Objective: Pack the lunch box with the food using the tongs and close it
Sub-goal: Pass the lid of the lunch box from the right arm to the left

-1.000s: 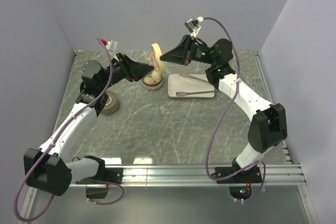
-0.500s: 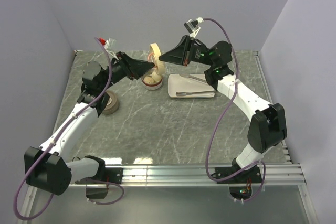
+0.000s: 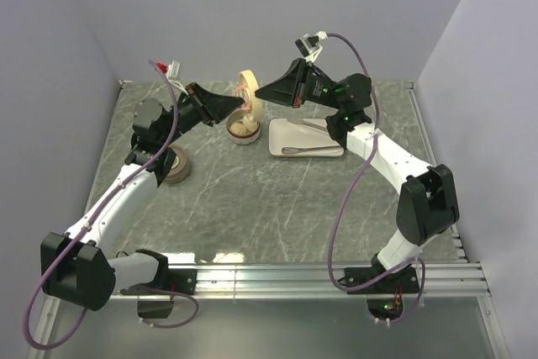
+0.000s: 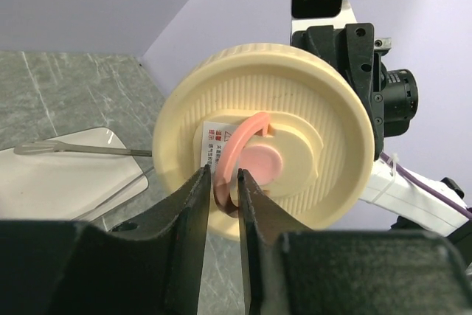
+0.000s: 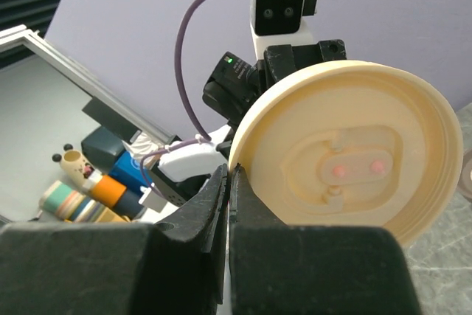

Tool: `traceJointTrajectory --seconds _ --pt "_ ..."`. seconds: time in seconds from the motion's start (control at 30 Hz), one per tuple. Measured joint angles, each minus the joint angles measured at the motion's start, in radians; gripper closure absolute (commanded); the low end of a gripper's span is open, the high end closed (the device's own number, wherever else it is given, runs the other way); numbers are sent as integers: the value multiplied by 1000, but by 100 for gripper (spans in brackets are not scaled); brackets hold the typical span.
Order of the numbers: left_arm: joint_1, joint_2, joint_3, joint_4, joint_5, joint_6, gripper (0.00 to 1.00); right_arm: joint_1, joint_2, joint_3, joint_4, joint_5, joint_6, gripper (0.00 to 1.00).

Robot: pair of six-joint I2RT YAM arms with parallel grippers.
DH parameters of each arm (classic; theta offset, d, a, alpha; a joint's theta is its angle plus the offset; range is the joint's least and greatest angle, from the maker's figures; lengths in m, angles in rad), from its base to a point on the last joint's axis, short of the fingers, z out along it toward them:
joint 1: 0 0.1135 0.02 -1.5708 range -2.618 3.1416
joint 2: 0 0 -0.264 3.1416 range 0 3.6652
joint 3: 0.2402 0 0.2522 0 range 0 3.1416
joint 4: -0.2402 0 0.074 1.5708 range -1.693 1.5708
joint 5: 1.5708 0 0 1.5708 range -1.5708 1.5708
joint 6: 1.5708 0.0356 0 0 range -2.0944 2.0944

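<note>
The lunch box (image 3: pixel 244 129) is a small round bowl at the back of the table with pale food balls inside. Its cream lid (image 3: pixel 250 94) is held upright in the air above it, between both grippers. My left gripper (image 4: pixel 225 176) has closed on the pink loop (image 4: pixel 236 134) on the lid's (image 4: pixel 317 123) ribbed outer face. From the other side my right gripper (image 5: pixel 230 171) is shut on the rim of the lid (image 5: pixel 354 108). The silver tongs (image 3: pixel 311 150) lie on the white plate (image 3: pixel 282 142), to the right of the bowl.
A brown and grey round roll (image 3: pixel 175 164) sits on the table under the left arm. Purple walls close in the back and both sides. An aluminium rail (image 3: pixel 336 275) runs along the near edge by the arm bases.
My left gripper has narrowed from open onto the pink loop. The right gripper and lid have shifted very little.
</note>
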Motion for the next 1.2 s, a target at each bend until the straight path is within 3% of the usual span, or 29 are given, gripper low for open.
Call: traceJointTrajectory --seconds 0.17,0.63,0.83,0.93,0.97,1.0,1.1,1.13,1.2 --pt "2 1 -7 19 3 -23 69 0 1 -22 31 19 29 100" --pt "0 29 -7 72 10 -77 74 1 35 -64 184 112 163 100" --pt "0 31 -7 77 8 -93 81 11 39 -91 227 146 189 100" --pt "-1 31 -7 80 9 -102 96 20 40 -98 228 153 183 100" --pt "-1 31 -7 83 10 -105 100 21 41 -98 225 156 180 90" --pt "-1 31 -7 85 12 -101 100 22 43 -98 217 159 176 70" --pt "-1 32 -1 53 12 -63 100 21 43 -98 170 139 147 49" --pt "-2 33 9 21 11 -38 100 18 43 -98 153 133 135 32" --pt "-2 36 45 -63 6 26 100 8 42 -98 107 111 105 28"
